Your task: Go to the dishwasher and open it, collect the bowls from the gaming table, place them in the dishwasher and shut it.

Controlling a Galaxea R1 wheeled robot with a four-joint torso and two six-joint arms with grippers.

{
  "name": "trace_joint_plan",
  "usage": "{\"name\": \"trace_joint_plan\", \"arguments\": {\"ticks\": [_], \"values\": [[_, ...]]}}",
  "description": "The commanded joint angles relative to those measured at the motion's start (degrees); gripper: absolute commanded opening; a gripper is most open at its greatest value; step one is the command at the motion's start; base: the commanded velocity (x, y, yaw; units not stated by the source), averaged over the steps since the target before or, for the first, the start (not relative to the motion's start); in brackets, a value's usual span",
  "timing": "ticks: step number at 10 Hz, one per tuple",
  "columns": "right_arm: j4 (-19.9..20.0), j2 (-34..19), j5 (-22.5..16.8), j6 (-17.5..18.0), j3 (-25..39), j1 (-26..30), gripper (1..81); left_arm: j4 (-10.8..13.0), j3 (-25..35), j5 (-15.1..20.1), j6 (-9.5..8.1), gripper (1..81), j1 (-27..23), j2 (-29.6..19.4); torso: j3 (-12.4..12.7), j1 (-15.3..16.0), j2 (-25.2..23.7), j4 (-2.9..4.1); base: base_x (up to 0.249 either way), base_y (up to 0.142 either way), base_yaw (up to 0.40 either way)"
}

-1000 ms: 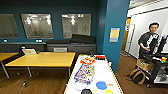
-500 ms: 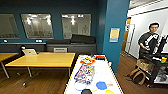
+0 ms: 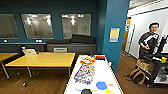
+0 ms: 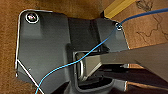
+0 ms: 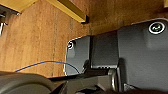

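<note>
End effector state on either arm: cannot tell. Wrist views over brown wood floor, with a blue cable across the left one. Ahead, long white bench: at its near end a blue ping-pong paddle, a black bowl and a yellow-green bowl. Contents not discernible. Colourful packets mid-bench. Person standing far right.

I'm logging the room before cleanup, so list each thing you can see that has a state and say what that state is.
Long white-topped gaming table: cluttered with items along its length.
Blue ping-pong paddle: lying flat on the white table, near end.
Small black bowl: resting on the table at the near edge.
Yellow-green bowl: on the table, partly cut off.
White laptop: lid open, on the yellow wooden table.
</note>
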Motion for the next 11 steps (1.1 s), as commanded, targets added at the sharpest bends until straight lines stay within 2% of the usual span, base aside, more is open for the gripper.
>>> {"name": "trace_joint_plan", "arguments": {"ticks": [1, 3, 6, 7, 9, 11], "values": [[4.1, -21.0, -0.8, 5.5, 19.3, 8.1, 81.1, 0.2, 0.9, 2.5, -0.23, 81.1, -2.1, -0.5, 0.0, 0.0, 0.0, 0.00, 0.000, 0.000, 0.000], [4.2, -27.5, 1.2, 8.5, 22.6, 10.7, 81.1, 0.2, 0.9, 2.4, -0.24, 81.1, -2.2, -0.4, 0.0, 0.0, 0.0, 0.00, 0.000, 0.000, 0.000], [4.3, -38.4, 1.2, 13.5, 31.6, 18.1, 81.1, 0.2, 0.9, 2.4, -0.24, 81.1, -2.1, -0.3, 0.0, 0.0, 0.0, 0.00, 0.000, 0.000, 0.000], [4.3, -41.4, 0.6, 15.7, 35.2, 22.2, 81.1, 0.2, 0.9, 2.4, -0.24, 81.1, -2.2, -0.2, -1.6, 0.0, 0.0, 0.00, 0.000, 0.000, 0.000], [4.2, -46.9, -2.7, 20.0, 39.6, 31.4, 81.1, 0.1, 0.7, 2.4, -0.24, 81.1, -2.1, -0.3, -2.8, 0.0, 0.0, 0.00, 0.000, 0.000, 0.000], [4.2, -49.7, -9.2, 23.8, 41.3, 40.9, 81.1, 0.1, 0.7, 2.4, -0.32, 81.1, -2.1, -0.5, -3.7, 0.0, 0.0, 0.00, 0.000, 0.000, 0.000]]}}
